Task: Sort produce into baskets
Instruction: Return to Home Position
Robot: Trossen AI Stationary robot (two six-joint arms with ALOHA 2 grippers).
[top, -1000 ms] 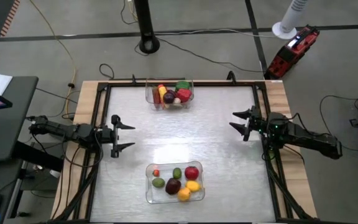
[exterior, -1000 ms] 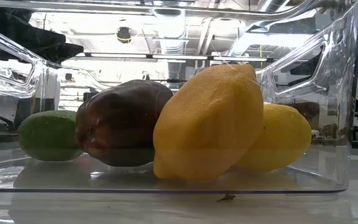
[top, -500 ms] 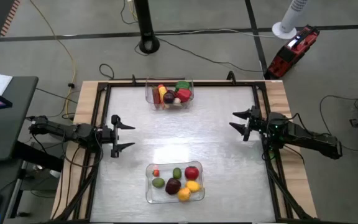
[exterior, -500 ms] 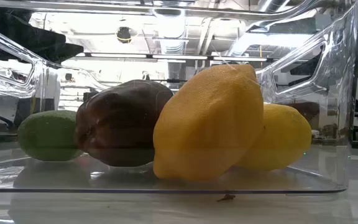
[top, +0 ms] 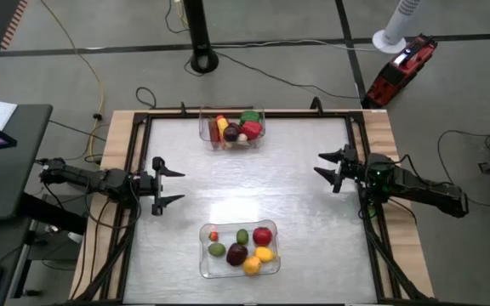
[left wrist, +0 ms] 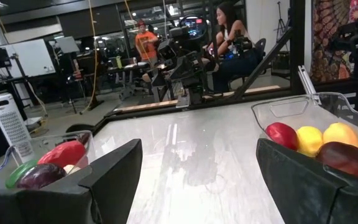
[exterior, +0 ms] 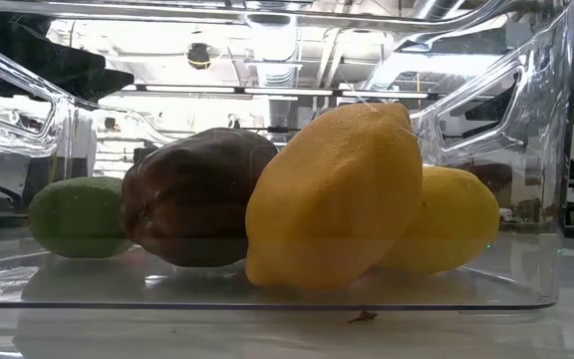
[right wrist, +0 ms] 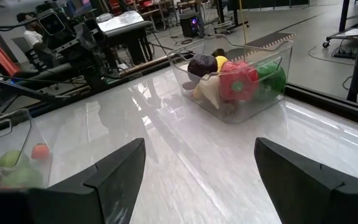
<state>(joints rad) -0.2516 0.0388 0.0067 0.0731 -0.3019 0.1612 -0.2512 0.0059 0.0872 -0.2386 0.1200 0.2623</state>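
Two clear bins hold the produce. The far bin [top: 232,129] holds red, green, dark purple, yellow and whitish pieces; it shows in the right wrist view [right wrist: 235,81]. The near bin [top: 239,248] holds a red apple, green, dark, yellow and orange pieces; the low view shows a lime [exterior: 76,216], a dark piece [exterior: 197,194] and two yellow ones [exterior: 332,194] resting on its floor. My left gripper [top: 170,185] is open and empty at the table's left side. My right gripper [top: 327,167] is open and empty at the right side.
A black frame [top: 245,113] runs around the white table top. The middle of the table [top: 253,183] between the two bins is bare. People show in the room beyond the table in the left wrist view [left wrist: 229,37].
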